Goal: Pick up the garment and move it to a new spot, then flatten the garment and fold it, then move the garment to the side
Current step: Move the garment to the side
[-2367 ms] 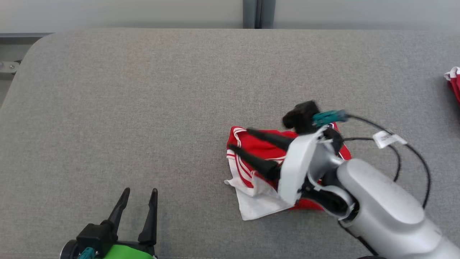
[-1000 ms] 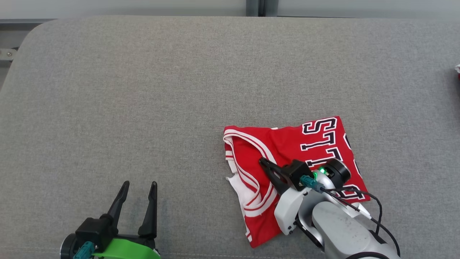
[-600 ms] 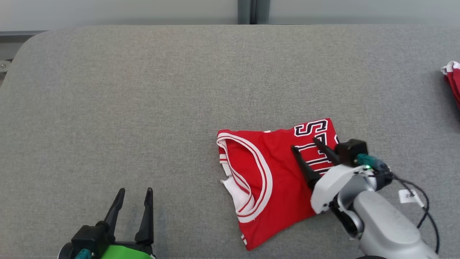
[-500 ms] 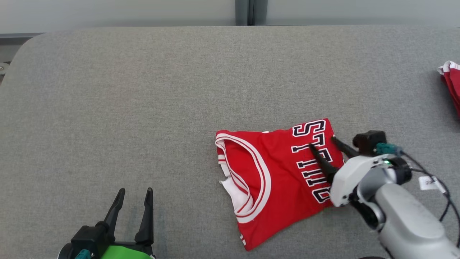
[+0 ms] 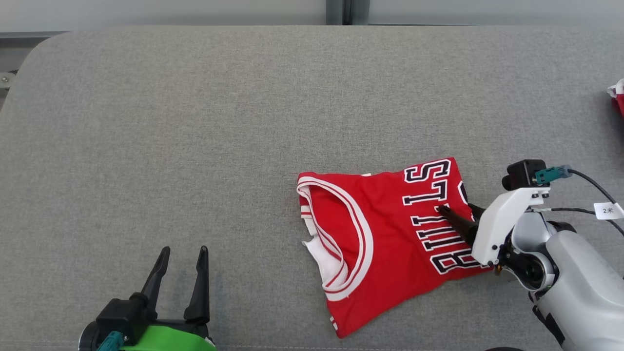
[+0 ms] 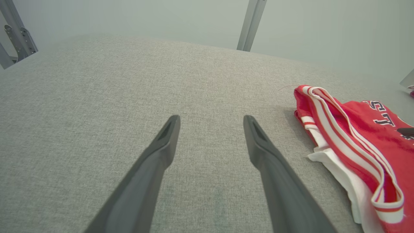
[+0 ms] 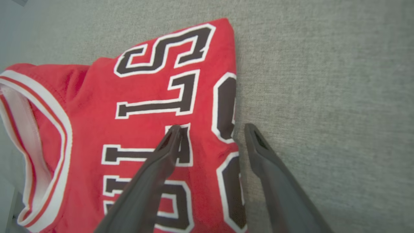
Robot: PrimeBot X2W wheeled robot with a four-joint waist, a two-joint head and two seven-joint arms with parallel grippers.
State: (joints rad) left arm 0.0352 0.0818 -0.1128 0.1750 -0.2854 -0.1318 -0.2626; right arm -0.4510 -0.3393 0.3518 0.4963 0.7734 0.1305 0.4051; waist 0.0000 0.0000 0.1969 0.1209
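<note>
The garment (image 5: 385,239) is a red jersey with white trim and black lettering, lying folded and flat on the grey cushion (image 5: 195,122). My right gripper (image 5: 458,212) stands open over its right edge. In the right wrist view, one finger (image 7: 161,161) hovers above the lettering of the garment (image 7: 145,97) and the other finger (image 7: 268,168) above bare cushion, with nothing held. My left gripper (image 5: 184,251) rests open near the front edge, left of the garment. Between the fingers of the left gripper (image 6: 211,119) lies only cushion, with the garment (image 6: 349,136) off to the right.
Another red and white cloth (image 5: 618,97) peeks in at the far right edge. A black cable with a white tag (image 5: 608,210) loops off my right wrist. A metal post (image 5: 341,12) stands behind the cushion's back edge.
My right gripper has opened, let go of the garment and drawn back right to its edge. The garment lies flat, lettering up. The left gripper has stayed put; the camera shifted slightly.
</note>
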